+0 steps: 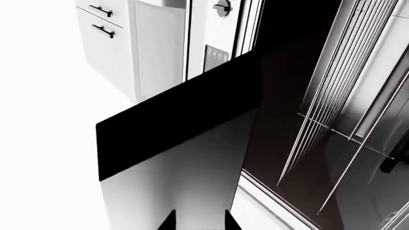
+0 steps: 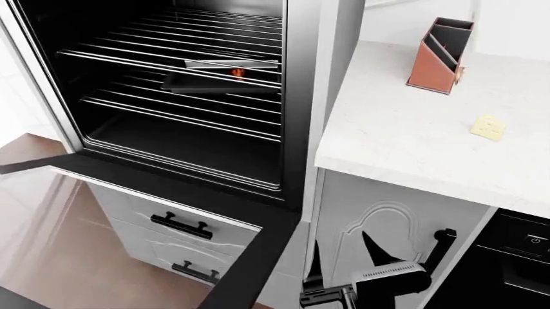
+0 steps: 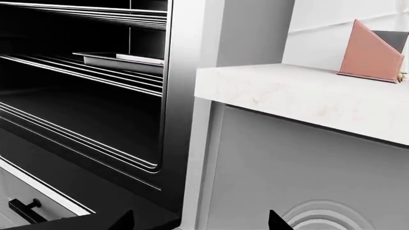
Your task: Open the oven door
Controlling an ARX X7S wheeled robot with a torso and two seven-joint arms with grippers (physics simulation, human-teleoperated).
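The oven door (image 2: pixel 60 225) hangs fully open, swung down flat, its tinted glass facing up and its black frame (image 2: pixel 172 183) along the cavity's lower edge. Its bar handle is out of view. The oven cavity (image 2: pixel 185 129) shows steel racks. In the left wrist view the door's dark edge (image 1: pixel 179 120) crosses in front of my left gripper (image 1: pixel 200 221), which is open and holds nothing. My right gripper (image 2: pixel 339 251) is open beside the door's right corner, in front of the white cabinet. In the right wrist view its fingertips (image 3: pixel 124 221) stand wide apart, with the door (image 3: pixel 70 223) at one side.
A flat tray (image 2: pixel 228 74) sits on an oven rack. Two drawers with black handles (image 2: pixel 180 225) lie under the oven. To the right are a white counter (image 2: pixel 404 148) with a brown holder (image 2: pixel 441 55) and a yellow piece (image 2: pixel 488 126), a panelled cabinet door (image 2: pixel 378 219) and a black appliance front (image 2: pixel 524 257).
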